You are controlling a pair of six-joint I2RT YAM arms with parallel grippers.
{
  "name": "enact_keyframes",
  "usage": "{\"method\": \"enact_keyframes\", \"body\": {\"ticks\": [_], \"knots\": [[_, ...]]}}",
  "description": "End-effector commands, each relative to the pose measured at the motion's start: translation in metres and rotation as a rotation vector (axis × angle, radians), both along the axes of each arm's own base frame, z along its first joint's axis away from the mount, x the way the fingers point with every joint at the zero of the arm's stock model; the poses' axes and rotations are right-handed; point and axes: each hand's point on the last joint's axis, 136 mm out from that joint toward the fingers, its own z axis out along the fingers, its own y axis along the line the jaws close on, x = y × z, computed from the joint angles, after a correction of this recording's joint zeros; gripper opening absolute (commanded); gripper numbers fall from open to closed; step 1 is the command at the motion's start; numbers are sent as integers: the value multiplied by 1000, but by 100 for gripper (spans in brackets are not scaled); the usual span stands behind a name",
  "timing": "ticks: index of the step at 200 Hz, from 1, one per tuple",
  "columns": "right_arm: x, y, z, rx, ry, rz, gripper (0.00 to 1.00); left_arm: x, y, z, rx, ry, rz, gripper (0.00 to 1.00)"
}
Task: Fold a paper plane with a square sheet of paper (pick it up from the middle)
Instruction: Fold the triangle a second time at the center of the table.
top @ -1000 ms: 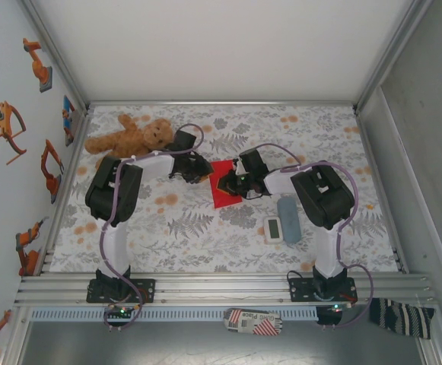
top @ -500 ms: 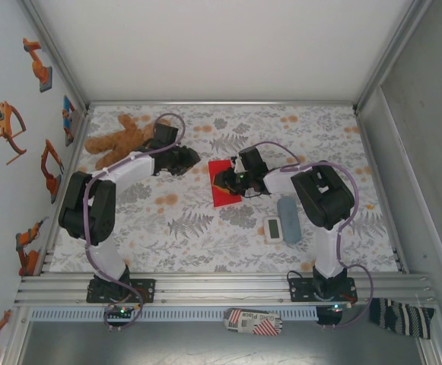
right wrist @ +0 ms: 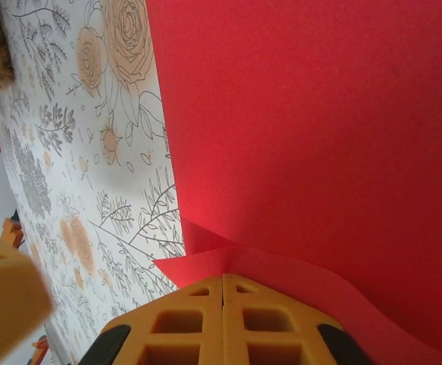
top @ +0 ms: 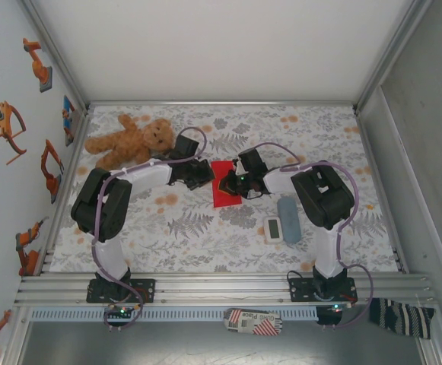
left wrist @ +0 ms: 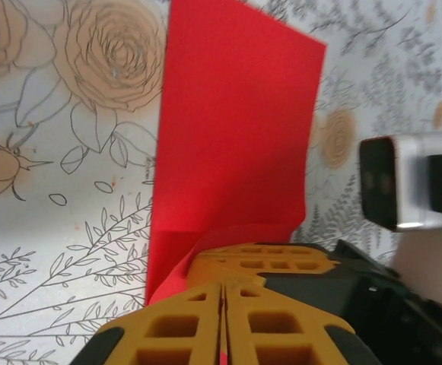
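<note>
Left pincer point(left wrist: 222, 304) empty, right pincer point(right wrist: 224, 304) clamps red sheet point(top: 222, 192); packet point(top: 253, 322) reads "Place".

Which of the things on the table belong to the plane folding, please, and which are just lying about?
For the job: paper; left tool and right tool, the latter shut on its edge.

Lying about: bear; timer; block.
</note>
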Motion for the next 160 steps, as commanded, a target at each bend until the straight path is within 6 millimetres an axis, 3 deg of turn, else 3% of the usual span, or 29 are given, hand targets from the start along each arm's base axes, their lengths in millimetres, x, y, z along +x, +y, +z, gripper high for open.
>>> {"method": "enact_keyframes", "body": {"ticks": [1, 160], "knots": [[-7, -9, -16, -75, 37, -3, 0, -1, -7, -8, 7, 12, -34, 8], [-6, -7, -12, -66, 32, 0, 0, -1, -7, -42, 81, 77, -48, 5]]}}
